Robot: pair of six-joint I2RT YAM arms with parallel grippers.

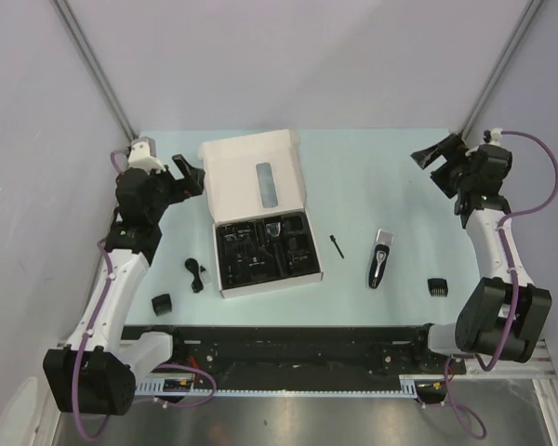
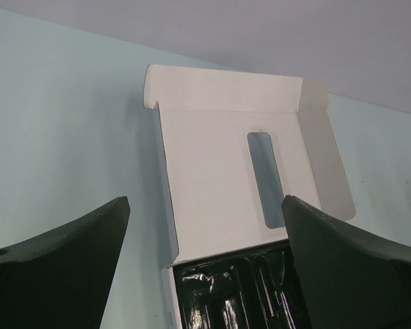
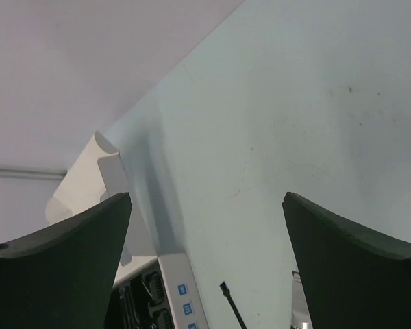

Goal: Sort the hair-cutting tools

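A black-and-silver clipper (image 1: 380, 258) lies right of the open white box (image 1: 256, 181), whose black tray (image 1: 266, 247) holds small black parts. Between box and clipper lies a thin black brush (image 1: 338, 244), also in the right wrist view, brush (image 3: 231, 305). One black comb guard (image 1: 437, 287) sits at the right front, another guard (image 1: 162, 303) at the left front. A small black cable (image 1: 195, 275) lies left of the box. My left gripper (image 1: 188, 176) hangs open at the back left, above the table beside the box lid (image 2: 226, 171). My right gripper (image 1: 434, 161) hangs open at the back right, holding nothing.
Metal frame posts (image 1: 93, 70) rise at both back corners against the grey walls. A black rail (image 1: 298, 344) with the arm bases runs along the table's near edge. The pale green table top (image 1: 381, 186) ends just behind the box lid.
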